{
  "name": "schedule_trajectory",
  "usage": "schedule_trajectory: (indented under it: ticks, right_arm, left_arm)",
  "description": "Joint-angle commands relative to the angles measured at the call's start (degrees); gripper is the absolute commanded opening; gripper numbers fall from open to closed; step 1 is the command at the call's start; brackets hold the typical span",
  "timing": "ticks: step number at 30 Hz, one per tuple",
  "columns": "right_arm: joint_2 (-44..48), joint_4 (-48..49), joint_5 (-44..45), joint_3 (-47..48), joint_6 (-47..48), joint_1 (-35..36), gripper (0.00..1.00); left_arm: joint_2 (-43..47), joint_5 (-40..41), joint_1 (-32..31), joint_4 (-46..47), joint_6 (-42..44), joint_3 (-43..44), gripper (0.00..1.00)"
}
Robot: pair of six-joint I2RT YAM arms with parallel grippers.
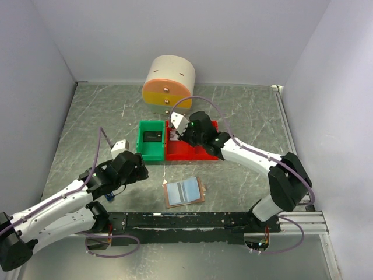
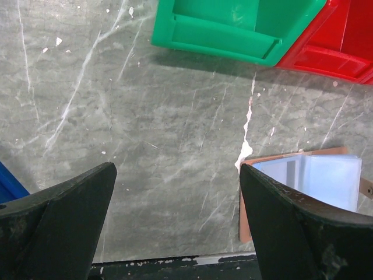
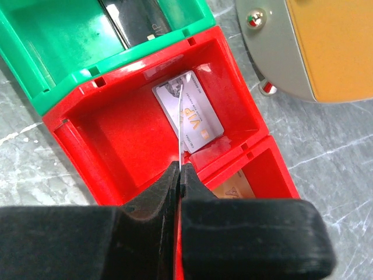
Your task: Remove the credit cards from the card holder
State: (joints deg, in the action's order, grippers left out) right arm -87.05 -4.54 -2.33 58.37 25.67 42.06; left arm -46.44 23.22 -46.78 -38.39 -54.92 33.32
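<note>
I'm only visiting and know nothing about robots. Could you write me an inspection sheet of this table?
Surface: grey marbled table, white flecks.
Job's things: card holder flat near front edge; silver card in red bin; black card in green bin.
Clutter: round drawer unit at back; small blue gadget.
Grippers: left gripper fingers open, empty; right gripper fingers shut on thin card, over red bin.
Cables: purple cables along both arms.
Surroundings: plain white walls.
</note>
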Motion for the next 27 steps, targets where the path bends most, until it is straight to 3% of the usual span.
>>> schedule_trajectory:
  ticks: [1, 13, 27]
  right_arm:
    - [-2.98, 1.62, -0.98, 2.81, 2.31, 0.34, 0.00]
    - [-11.42, -0.04, -3.34, 6.51, 12.73, 0.42, 0.00]
    - [-19.36, 4.85, 5.16, 10.34, 22.70, 0.34, 0.00]
  left_arm:
    - [-0.45, -1.38, 1.50, 2.72, 2.31, -0.21, 1.00]
    - [0.95, -4.71, 4.06, 3.97, 6.93, 1.16, 1.00]
    - [0.95, -4.57, 6.08, 5.46, 9.85, 3.33, 1.00]
